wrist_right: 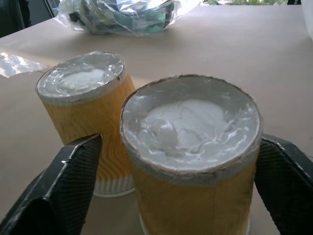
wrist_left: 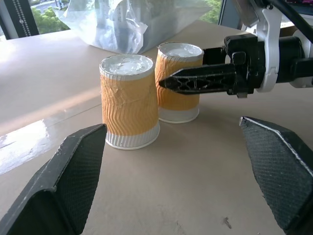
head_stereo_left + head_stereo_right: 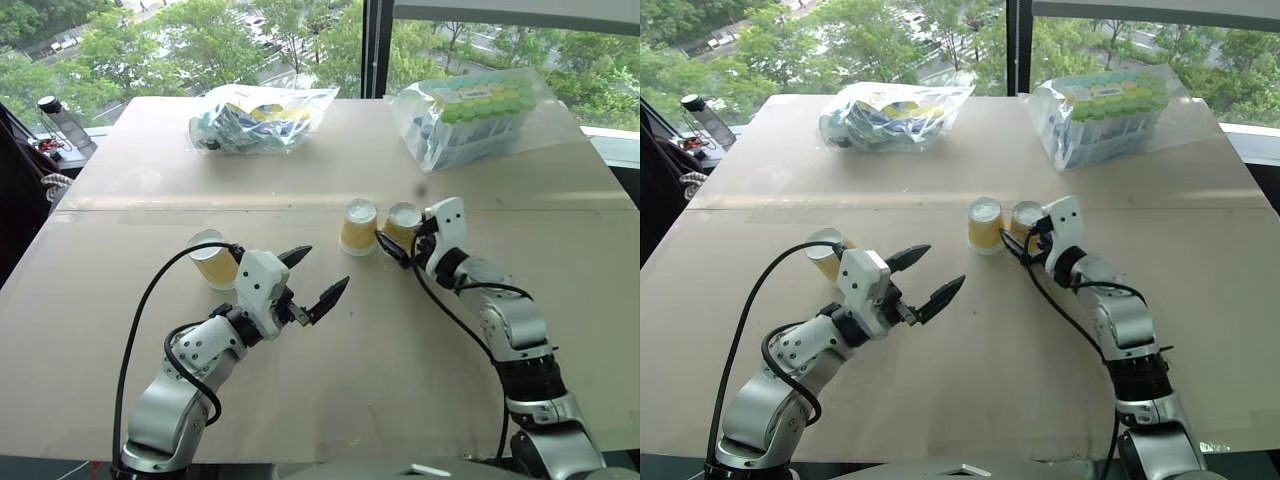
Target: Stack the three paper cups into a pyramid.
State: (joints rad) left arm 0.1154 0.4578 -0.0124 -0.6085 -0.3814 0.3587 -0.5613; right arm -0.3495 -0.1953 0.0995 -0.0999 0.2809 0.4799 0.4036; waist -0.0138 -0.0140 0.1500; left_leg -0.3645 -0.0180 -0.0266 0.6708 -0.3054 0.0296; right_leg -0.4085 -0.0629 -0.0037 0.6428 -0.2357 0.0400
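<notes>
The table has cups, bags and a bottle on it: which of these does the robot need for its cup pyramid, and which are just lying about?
Needed:
- left cup
- middle cup
- right cup

Lying about:
- bag of mixed packets
- bag of green-capped bottles
- water bottle

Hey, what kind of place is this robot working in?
Probably an upper-floor room in an office or lab: a large plain table stands against tall windows looking down on trees and a road, with clear bags of packaged goods on it.
</notes>
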